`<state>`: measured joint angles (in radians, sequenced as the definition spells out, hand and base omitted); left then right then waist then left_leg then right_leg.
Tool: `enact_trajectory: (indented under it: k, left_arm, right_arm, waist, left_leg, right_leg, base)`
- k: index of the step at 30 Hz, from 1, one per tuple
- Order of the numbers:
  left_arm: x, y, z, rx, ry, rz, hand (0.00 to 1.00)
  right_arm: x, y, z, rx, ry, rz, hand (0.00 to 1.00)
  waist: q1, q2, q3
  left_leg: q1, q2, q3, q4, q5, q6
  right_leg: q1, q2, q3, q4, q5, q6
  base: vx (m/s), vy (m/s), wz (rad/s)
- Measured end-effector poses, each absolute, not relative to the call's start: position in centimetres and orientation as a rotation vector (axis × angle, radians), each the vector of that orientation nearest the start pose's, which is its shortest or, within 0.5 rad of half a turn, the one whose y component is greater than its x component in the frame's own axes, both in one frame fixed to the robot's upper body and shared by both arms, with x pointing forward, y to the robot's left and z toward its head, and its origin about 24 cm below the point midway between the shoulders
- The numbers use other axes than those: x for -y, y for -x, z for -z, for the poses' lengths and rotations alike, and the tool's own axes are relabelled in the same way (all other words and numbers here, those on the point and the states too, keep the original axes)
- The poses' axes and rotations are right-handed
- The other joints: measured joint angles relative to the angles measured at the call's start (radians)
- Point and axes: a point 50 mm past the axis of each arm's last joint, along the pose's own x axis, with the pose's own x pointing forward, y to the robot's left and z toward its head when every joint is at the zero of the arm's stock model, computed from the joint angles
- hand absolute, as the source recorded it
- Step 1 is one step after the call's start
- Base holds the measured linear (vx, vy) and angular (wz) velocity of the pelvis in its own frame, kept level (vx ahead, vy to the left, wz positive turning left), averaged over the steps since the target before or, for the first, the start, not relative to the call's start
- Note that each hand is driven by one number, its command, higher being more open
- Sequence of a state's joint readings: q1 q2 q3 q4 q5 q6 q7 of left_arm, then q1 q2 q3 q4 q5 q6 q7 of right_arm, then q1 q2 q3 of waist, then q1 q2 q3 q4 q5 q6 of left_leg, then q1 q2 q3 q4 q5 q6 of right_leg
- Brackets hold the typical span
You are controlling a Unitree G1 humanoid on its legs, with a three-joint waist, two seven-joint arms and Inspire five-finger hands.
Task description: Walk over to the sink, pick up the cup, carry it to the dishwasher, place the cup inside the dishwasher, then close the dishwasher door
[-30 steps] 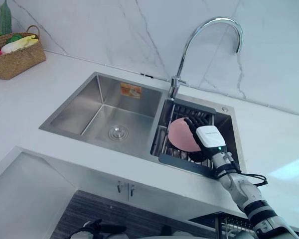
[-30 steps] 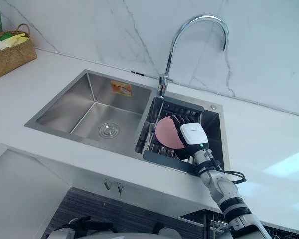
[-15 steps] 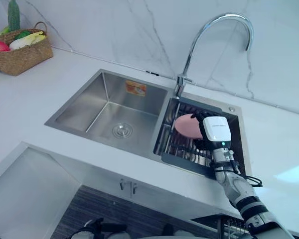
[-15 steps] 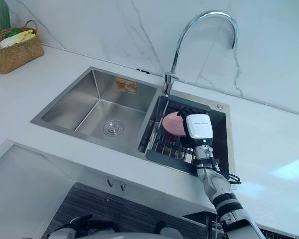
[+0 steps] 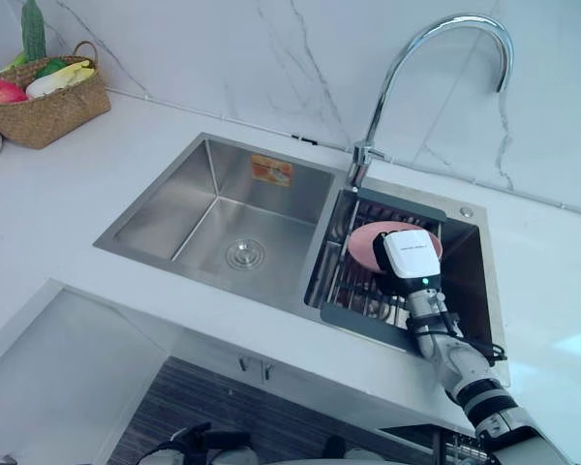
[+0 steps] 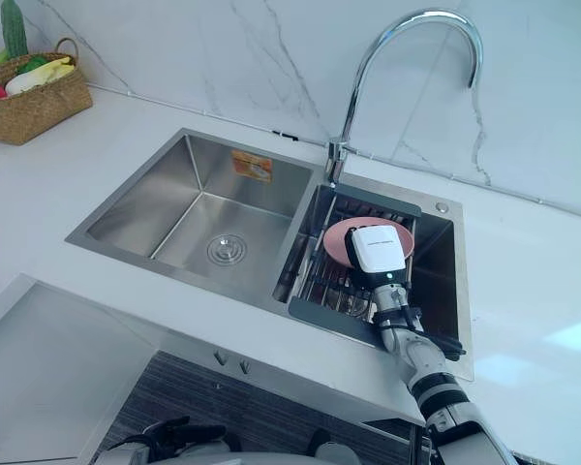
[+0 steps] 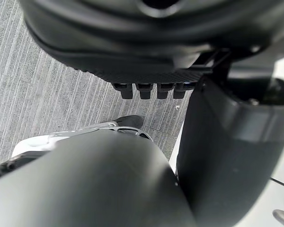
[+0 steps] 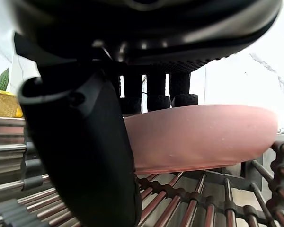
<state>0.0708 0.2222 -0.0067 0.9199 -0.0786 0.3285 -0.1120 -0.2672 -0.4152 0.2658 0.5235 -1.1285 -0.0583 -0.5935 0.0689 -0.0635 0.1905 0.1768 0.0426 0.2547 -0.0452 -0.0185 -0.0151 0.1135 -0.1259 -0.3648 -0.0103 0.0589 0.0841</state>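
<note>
A pink cup [image 5: 366, 240] sits in the dark drain rack [image 5: 360, 293] of the sink's right basin. My right hand [image 5: 410, 258] is over it from the near side. In the right wrist view its fingers [image 8: 156, 101] curl over the cup's near rim and the thumb [image 8: 85, 156] presses the near wall of the pink cup [image 8: 203, 137], so the hand is shut on the cup. The cup's base is just above the rack bars. My left hand [image 7: 132, 42] hangs low over the grey floor with its fingers [image 7: 151, 90] straight.
The steel left basin [image 5: 223, 213] with its drain lies beside the rack. A tall curved tap [image 5: 407, 68] stands behind the right basin. A woven basket [image 5: 44, 97] of vegetables is on the white counter [image 5: 97, 165] at the far left.
My right hand's fingers have curled shut on the pink cup, which has turned from facing the camera to rim up. The camera has shifted slightly.
</note>
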Motion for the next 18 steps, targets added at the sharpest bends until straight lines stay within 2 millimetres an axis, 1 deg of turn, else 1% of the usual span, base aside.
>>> enact_trajectory:
  k: [8, 13, 15, 18]
  left_arm:
    - [-22.8, -9.8, 15.3, -1.305, -0.039, -0.075, 1.00]
    - [-22.8, -9.7, 15.3, -1.304, -0.041, -0.075, 1.00]
    - [-22.8, -9.7, 15.3, -1.303, -0.041, -0.076, 1.00]
    - [-22.9, -9.6, 15.3, -1.302, -0.039, -0.079, 1.00]
  right_arm:
    - [19.9, -29.0, -2.6, 0.330, 1.580, 0.085, 0.00]
    - [20.0, -28.9, -2.8, 0.372, 1.565, 0.078, 0.00]
    - [19.9, -28.8, -3.2, 0.410, 1.552, 0.085, 0.00]
    - [19.3, -28.6, -5.0, 0.511, 1.486, 0.141, 0.00]
  waist:
    - [0.001, -0.001, -0.001]
    - [0.001, -0.002, -0.002]
    - [-0.001, -0.002, -0.002]
    - [-0.008, -0.002, -0.002]
  left_leg:
    - [0.000, 0.000, -0.002, 0.000, 0.000, 0.000]
    - [0.000, -0.001, -0.002, 0.000, 0.000, 0.001]
    - [0.000, -0.001, 0.000, 0.000, -0.001, 0.001]
    - [0.000, -0.001, 0.003, 0.002, -0.001, 0.002]
  right_leg:
    - [0.000, -0.001, -0.001, 0.002, 0.000, 0.000]
    - [-0.001, -0.001, 0.000, 0.002, 0.000, 0.000]
    - [-0.002, -0.001, 0.003, 0.002, 0.000, 0.000]
    - [-0.005, 0.000, 0.008, 0.003, 0.000, -0.001]
  base:
    - [0.00, 0.000, 0.00]
    - [0.00, 0.000, 0.00]
    - [0.00, 0.000, -0.02]
    - [0.00, 0.000, -0.05]
